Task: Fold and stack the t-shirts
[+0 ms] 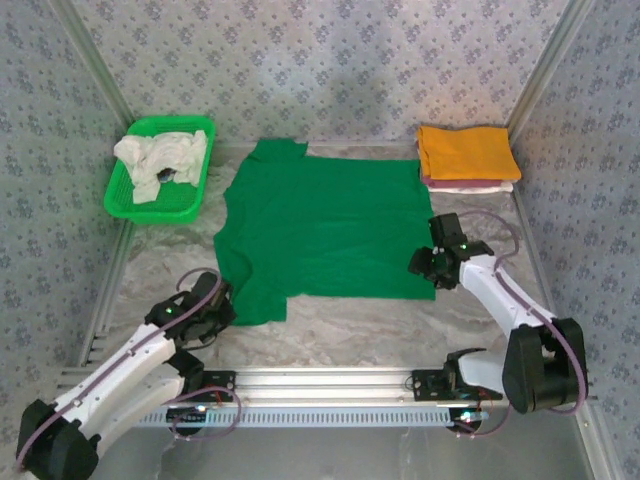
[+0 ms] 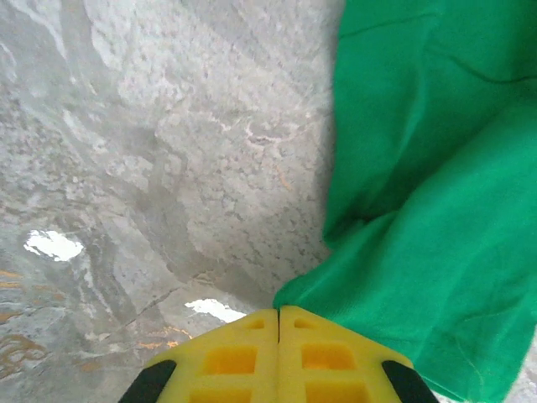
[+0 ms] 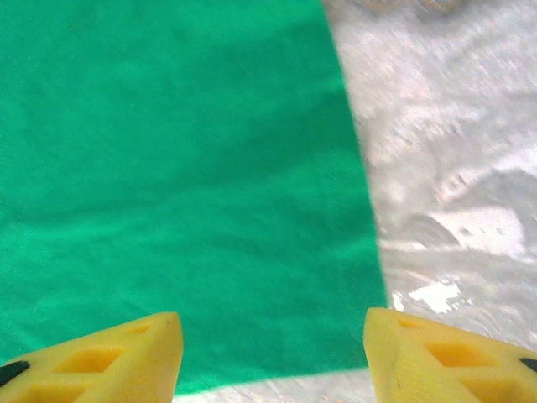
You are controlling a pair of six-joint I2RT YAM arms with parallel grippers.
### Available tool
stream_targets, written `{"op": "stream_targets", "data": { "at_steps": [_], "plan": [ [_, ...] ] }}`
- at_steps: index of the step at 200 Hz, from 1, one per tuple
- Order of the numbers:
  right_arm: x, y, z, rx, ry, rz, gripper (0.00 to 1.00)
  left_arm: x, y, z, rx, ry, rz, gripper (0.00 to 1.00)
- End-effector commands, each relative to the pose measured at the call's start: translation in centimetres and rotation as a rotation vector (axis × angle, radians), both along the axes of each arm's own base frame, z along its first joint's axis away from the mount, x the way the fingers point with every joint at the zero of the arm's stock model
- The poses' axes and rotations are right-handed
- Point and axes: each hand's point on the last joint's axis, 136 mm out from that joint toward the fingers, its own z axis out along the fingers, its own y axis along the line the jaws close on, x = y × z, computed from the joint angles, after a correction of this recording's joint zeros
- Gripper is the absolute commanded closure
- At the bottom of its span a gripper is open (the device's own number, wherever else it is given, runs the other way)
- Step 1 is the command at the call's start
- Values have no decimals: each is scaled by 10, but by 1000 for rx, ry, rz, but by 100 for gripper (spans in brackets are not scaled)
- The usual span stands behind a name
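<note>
Looking down from the top camera, nearest to me I have the left gripper (image 1: 220, 308) at the near left corner of the green shirt (image 1: 320, 235). On its wrist camera the left gripper (image 2: 278, 312) has its yellow fingers pressed together with no gap, and the edge of the green shirt (image 2: 436, 210) is drawn up in a fold right to their tips, so I read it as clamped on that corner. The grey marbled surface (image 2: 168, 168) lies bare to the left of it. The right gripper (image 1: 428, 265) sits a little farther out, at the shirt's near right corner. On its own camera the right gripper (image 3: 273, 317) has its fingers well apart, holding nothing, above the green shirt (image 3: 168, 168) just inside its right edge, with the surface (image 3: 453, 168) showing beyond that edge. The shirt lies spread flat across the middle of the surface (image 1: 360, 330), collar to the left side. At the far left a green basket (image 1: 120, 195) holds crumpled whitish shirts (image 1: 160, 160). At the far right a folded orange shirt (image 1: 465, 152) tops a stack of pale shirts (image 1: 470, 185).
</note>
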Motion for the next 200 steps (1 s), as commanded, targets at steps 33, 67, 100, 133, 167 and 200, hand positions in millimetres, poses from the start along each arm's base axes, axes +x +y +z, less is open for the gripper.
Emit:
{"op": "stream_targets", "data": {
  "at_steps": [33,67,100,133,167,200],
  "plan": [
    [-31,-15,-22,45,131,-94,38,-2,11,6,78,46,10,100],
    [-33,-22,-27,70,144,-130,36,-2,17,6,73,-2,39,100],
    [-30,-20,-37,87,145,-118,38,-2,18,0,78,-2,36,100],
    [-27,-15,-49,110,152,-112,41,2,17,-4,80,-16,31,100],
    [-20,-9,-58,144,146,-111,45,3,19,-5,88,-24,35,100],
    [-25,-1,-55,168,154,-124,42,5,19,-3,82,-39,36,100]
  ]
}}
